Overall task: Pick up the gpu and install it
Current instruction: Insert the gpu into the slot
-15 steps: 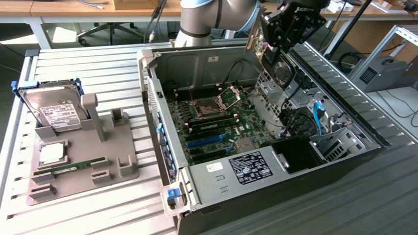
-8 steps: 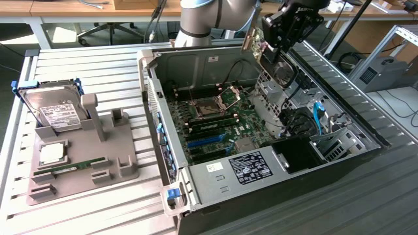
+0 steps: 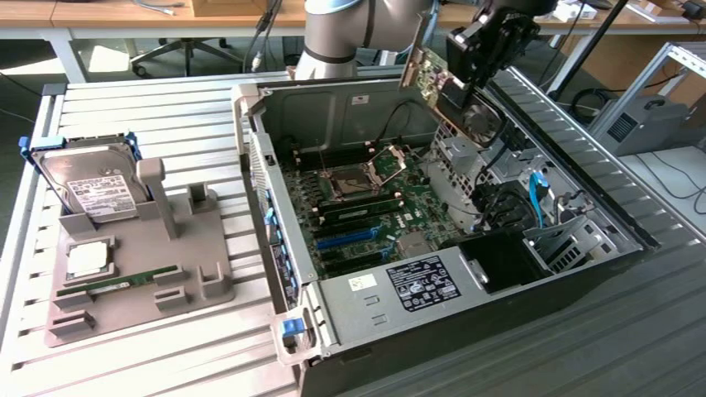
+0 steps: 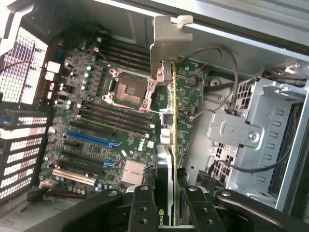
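The gpu (image 3: pixel 450 89) hangs tilted in the air above the open computer case (image 3: pixel 441 285), over its far right part in the exterior view. It shows a green board and a round fan. My gripper (image 3: pixel 474 64) is shut on it from above. In the wrist view the gpu (image 4: pixel 166 116) appears edge-on between my fingers (image 4: pixel 142 205), its silver bracket (image 4: pixel 166 43) at the far end. Below it lies the motherboard (image 4: pixel 96 121), apart from the card, with a blue slot (image 4: pixel 89 137) and an open CPU socket (image 4: pixel 128 89).
On the exterior view's left, a grey holder (image 3: pixel 144 273) carries a hard drive (image 3: pixel 94 186), a CPU (image 3: pixel 88 260) and a RAM stick (image 3: pixel 116 281). Inside the case, a metal drive cage (image 4: pixel 270 135) and loose cables (image 4: pixel 227 63) sit beside the card.
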Controlling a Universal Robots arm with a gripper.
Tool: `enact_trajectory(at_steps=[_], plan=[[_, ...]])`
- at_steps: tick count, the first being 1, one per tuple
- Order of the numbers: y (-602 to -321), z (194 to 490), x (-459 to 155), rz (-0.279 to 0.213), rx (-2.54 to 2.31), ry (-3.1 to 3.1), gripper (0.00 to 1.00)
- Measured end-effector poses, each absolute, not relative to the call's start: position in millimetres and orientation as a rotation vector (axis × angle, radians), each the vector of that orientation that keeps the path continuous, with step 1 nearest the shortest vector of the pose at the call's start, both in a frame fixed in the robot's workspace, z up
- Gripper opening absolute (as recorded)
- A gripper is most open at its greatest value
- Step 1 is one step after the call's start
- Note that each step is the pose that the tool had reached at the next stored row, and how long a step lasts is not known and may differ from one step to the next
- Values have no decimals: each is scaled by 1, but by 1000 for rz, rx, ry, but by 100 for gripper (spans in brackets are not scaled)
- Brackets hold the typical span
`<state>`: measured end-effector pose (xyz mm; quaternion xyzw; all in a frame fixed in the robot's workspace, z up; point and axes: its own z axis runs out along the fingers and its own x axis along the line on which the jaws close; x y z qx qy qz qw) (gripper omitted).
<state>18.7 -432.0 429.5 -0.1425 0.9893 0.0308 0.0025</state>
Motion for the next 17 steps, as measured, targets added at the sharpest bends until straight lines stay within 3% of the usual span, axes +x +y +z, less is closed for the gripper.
enact_trajectory(at_steps=[17], plan=[[-432,429,19,86,-1014,2980,27]])
